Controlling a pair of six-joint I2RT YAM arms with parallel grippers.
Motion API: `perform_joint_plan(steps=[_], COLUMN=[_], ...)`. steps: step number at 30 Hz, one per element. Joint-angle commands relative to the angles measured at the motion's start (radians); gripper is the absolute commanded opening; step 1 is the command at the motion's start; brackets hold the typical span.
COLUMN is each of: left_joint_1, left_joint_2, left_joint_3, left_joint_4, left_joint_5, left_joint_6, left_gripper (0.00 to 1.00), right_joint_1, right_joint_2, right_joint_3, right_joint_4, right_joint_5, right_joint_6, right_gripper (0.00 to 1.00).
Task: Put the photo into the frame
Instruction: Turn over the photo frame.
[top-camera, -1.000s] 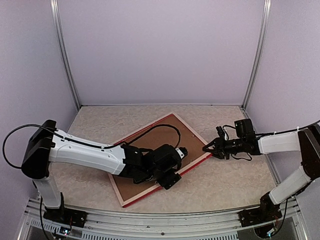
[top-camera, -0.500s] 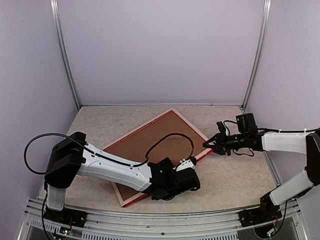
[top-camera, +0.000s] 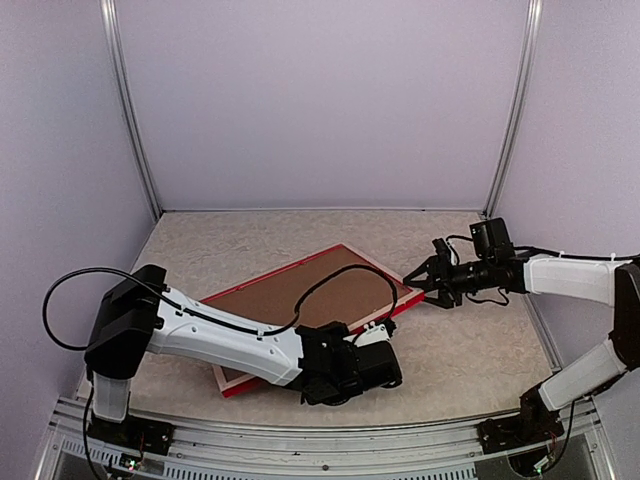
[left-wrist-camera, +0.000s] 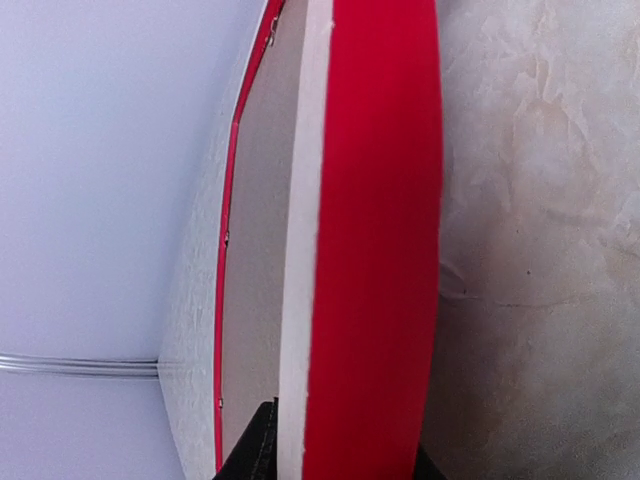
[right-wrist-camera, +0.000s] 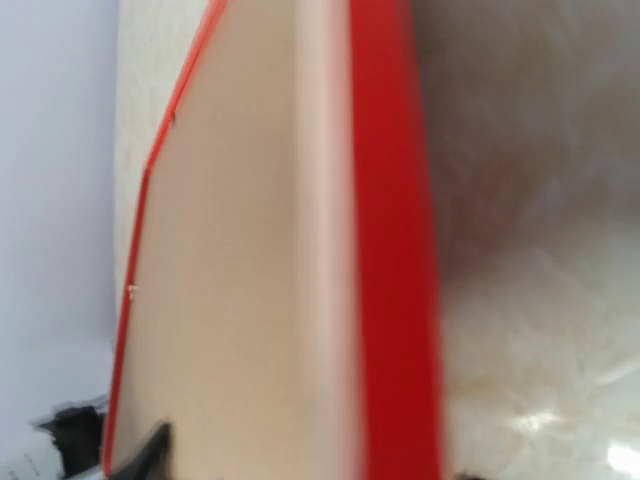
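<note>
I see the frame (top-camera: 265, 305) lying back-side up and askew in the middle of the tabletop (top-camera: 470, 350). Its near long edge is tipped up, so the red front face shows underneath. My left fingers (left-wrist-camera: 262, 445) are near the middle of that near edge. In the left wrist view they sit tight on either side of the frame's thickness and grip it, the pale wood side and the red face running up between them. The brown backing board (left-wrist-camera: 255, 260) fills the frame's back, and small metal tabs (left-wrist-camera: 225, 238) dot the thin red inner rim; any marking on them is too small for me to read. My right fingers (right-wrist-camera: 148, 455) are at the frame's right-hand corner, spread apart around it. The right wrist picture is blurred and I cannot see them pressing on the wood. The left arm's black cable (top-camera: 330, 278) arches over the frame's back and crosses the board in the top view, while that arm's wrist covers the spot where it grips. Lavender walls (top-camera: 320, 100) with pale metal posts (top-camera: 135, 130) close in behind and beside the frame.
</note>
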Motion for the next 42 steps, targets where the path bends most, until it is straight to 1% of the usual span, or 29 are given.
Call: perform_joint_plan(steps=[1,2,4,6,10,13,18,21,24,27,28,32,35,39,42], left_joint_1=[0.024,0.024,0.025,0.032,0.056,0.092,0.155,0.193,0.255,0.365,0.4,0.542,0.633,0.714,0.756], left_joint_2=[-0.074,-0.086,-0.11,-0.132,-0.201,-0.238,-0.282,-0.284,-0.293,-0.321,-0.341,-0.418,-0.477,-0.522,-0.536], left_joint_3=[0.057,0.067,0.085,0.115,0.21,0.312,0.54,0.715,0.78,0.746,0.713,0.539,0.379,0.207,0.119], left_joint_4=[-0.007,-0.014,-0.022,-0.04,-0.091,-0.146,-0.229,-0.277,-0.273,-0.214,-0.183,-0.04,0.092,0.23,0.298], left_joint_5=[-0.007,-0.017,-0.023,-0.013,0.085,0.198,0.385,0.523,0.711,0.92,0.965,1.147,1.273,1.372,1.43], left_joint_6=[-0.075,-0.06,-0.019,0.012,0.046,0.033,0.0,-0.06,-0.156,-0.289,-0.335,-0.467,-0.567,-0.671,-0.723], left_gripper=[0.0,0.0,0.0,0.0,0.0,0.0,0.0,0.0,0.0,0.0,0.0,0.0,0.0,0.0,0.0], right_joint_1=[-0.01,-0.02,-0.046,-0.079,-0.145,-0.191,-0.262,-0.286,-0.298,-0.302,-0.302,-0.303,-0.309,-0.31,-0.31], right_joint_2=[-0.006,-0.008,-0.016,-0.031,-0.048,-0.043,-0.025,-0.019,-0.013,-0.001,0.004,0.003,-0.016,-0.025,-0.015], right_joint_3=[0.103,0.119,0.149,0.187,0.255,0.302,0.354,0.373,0.389,0.396,0.397,0.396,0.392,0.379,0.361], right_joint_4=[-0.105,-0.125,-0.15,-0.174,-0.231,-0.271,-0.298,-0.301,-0.309,-0.319,-0.321,-0.341,-0.352,-0.351,-0.341], right_joint_5=[0.059,0.059,0.055,0.048,0.05,0.054,0.03,0.011,0.01,-0.003,-0.01,0.002,0.019,0.02,0.007], right_joint_6=[-0.155,-0.168,-0.185,-0.202,-0.243,-0.278,-0.312,-0.316,-0.325,-0.337,-0.342,-0.358,-0.368,-0.371,-0.369], right_gripper=[0.77,0.82,0.87,0.88,0.88,0.88,0.88,0.88,0.88,0.88,0.88,0.87,0.87,0.88,0.88])
